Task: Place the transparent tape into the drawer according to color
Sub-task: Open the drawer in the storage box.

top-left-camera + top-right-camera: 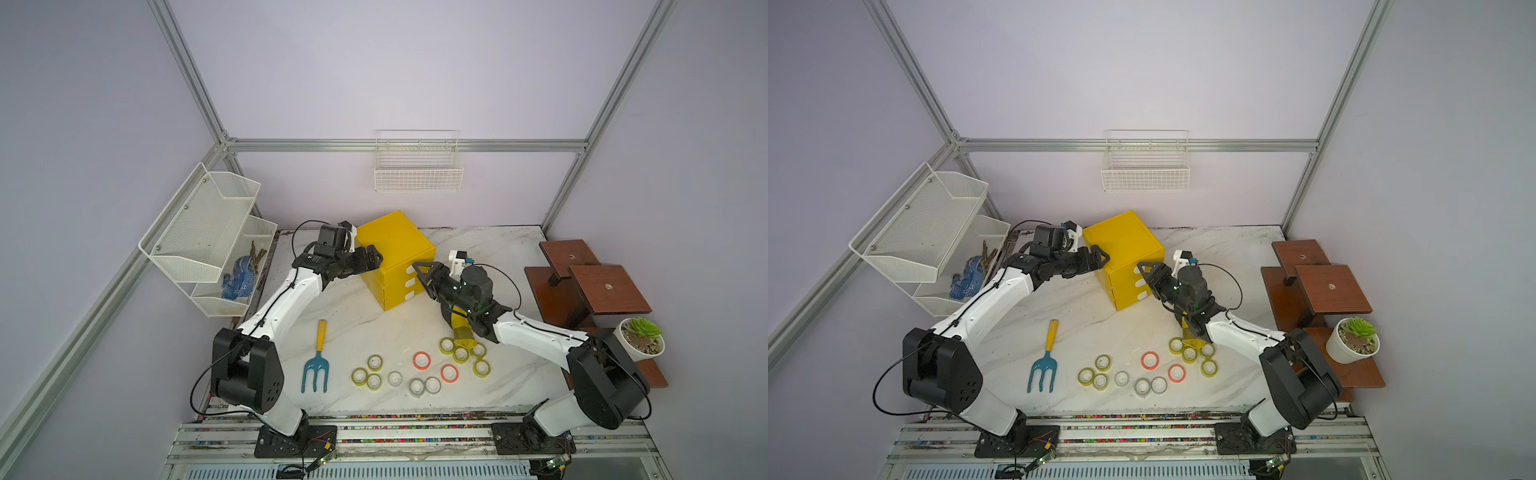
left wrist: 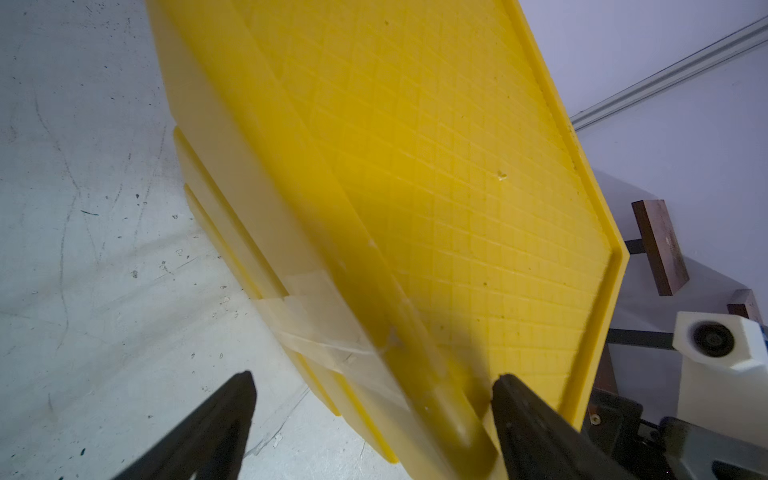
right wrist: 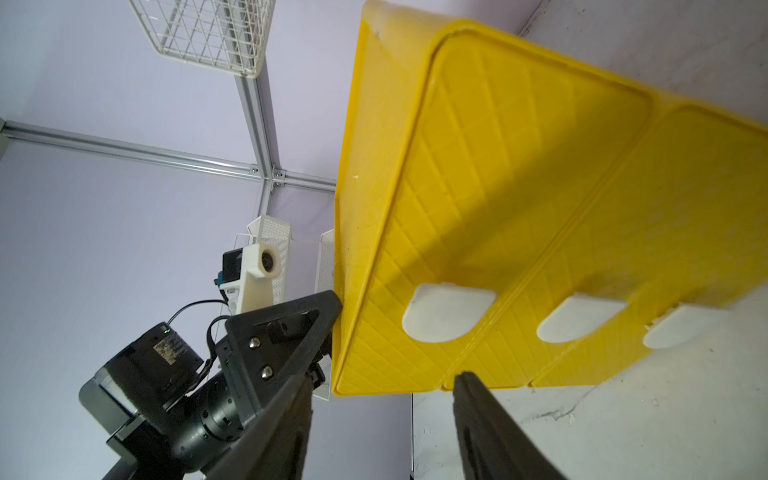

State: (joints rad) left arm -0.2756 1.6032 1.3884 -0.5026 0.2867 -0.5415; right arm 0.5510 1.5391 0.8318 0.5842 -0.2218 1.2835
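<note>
Marble tabletop (image 1: 353, 307), left claw (image 1: 376, 255) spread at top edge of yellow cabinet (image 1: 395, 239), right claw (image 1: 419, 274) parted by top drawer (image 1: 397, 272)

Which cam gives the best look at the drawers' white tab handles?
Right wrist: all three white tab handles show large and close, side by side. Both top views show them only as tiny white specks. Left wrist shows just the top and side of the yellow cabinet, no handles.
</note>
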